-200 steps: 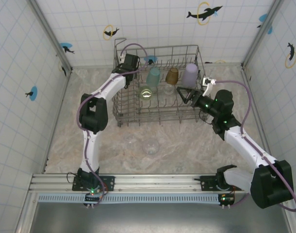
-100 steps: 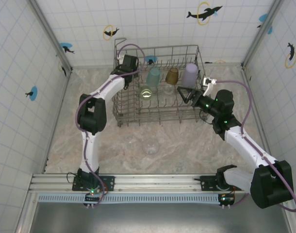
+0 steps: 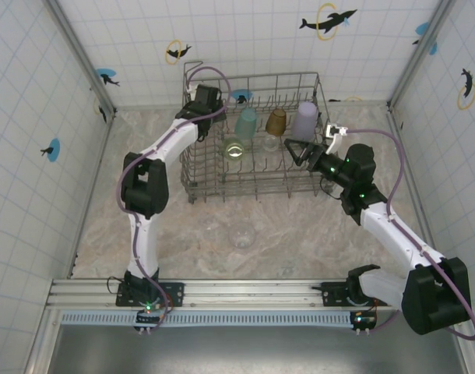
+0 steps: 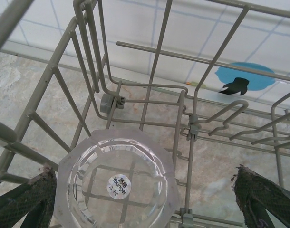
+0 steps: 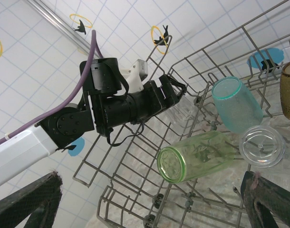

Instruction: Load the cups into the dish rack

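The grey wire dish rack point(image 3: 192, 184) stands at the back of the table. It holds a light green cup point(image 3: 233, 148) lying on its side, a teal cup point(image 3: 246, 123), an amber cup point(image 3: 276, 122), a lavender cup point(image 3: 304, 121) and a clear cup point(image 3: 269, 144). My left gripper point(image 3: 209, 109) hangs open over the rack's back left corner. In the left wrist view a clear cup point(image 4: 117, 183) stands upside down on the rack wires point(image 4: 157, 61), close to the left finger point(image 4: 21, 204) and ungripped. My right gripper point(image 3: 296, 149) is open and empty at the rack's right side, facing the green cup point(image 5: 197, 156).
Two clear cups point(image 3: 242, 234) point(image 3: 210, 226) sit on the marble table in front of the rack. Tiled walls close in the left, back and right. A tall wire loop point(image 3: 192, 70) rises at the rack's back left corner, beside the left arm's purple cable.
The left gripper has drifted slightly back and to the left above the rack corner, and its elbow has swung left. The right arm and the cups have not moved.
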Robot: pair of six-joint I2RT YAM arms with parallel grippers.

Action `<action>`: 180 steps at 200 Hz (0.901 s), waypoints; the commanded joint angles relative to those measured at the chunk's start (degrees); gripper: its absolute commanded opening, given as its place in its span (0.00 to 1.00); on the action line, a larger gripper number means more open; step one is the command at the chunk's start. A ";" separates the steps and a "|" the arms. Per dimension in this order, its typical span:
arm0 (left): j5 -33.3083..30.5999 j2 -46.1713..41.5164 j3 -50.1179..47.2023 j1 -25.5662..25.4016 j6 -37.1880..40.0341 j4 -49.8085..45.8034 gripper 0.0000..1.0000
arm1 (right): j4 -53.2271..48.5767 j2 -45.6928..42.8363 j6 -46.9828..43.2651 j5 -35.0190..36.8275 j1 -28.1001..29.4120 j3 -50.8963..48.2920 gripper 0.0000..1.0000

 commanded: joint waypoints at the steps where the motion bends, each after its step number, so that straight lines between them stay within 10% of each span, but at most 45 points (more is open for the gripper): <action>1: 0.12 -5.53 0.51 0.48 0.35 3.38 0.97 | -0.44 -0.92 -0.01 -0.13 -0.39 -1.26 1.00; 55: 4.13 -6.38 0.13 1.16 -1.02 3.33 0.97 | -0.78 -0.92 0.17 -0.02 -0.39 -1.17 1.00; 180: 37.65 -7.00 -0.73 2.90 -5.96 6.63 0.97 | -1.67 -0.83 -0.79 -0.07 -0.74 -1.43 1.00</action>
